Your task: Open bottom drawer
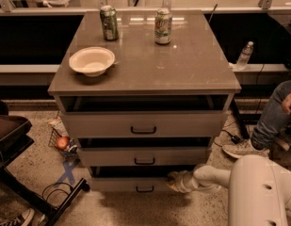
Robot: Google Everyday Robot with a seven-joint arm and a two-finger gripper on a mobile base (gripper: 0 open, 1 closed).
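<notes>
The grey cabinet has three drawers, each pulled out a little. The bottom drawer (128, 185) is the lowest, with a shallow front and a small dark bar handle (145, 189). A dark gap shows above its front. My gripper (173, 180) is at the right part of that drawer's top edge, reaching in from my white arm (258, 192) at lower right. The middle drawer (145, 156) and the taller top drawer (144, 125) sit above.
On the cabinet top stand a white bowl (92, 60) and two cans (109, 23) (163, 26). A seated person's leg and shoe (246, 147) are at right. A dark chair base (27, 192) and a wire basket with an apple (63, 142) lie at left.
</notes>
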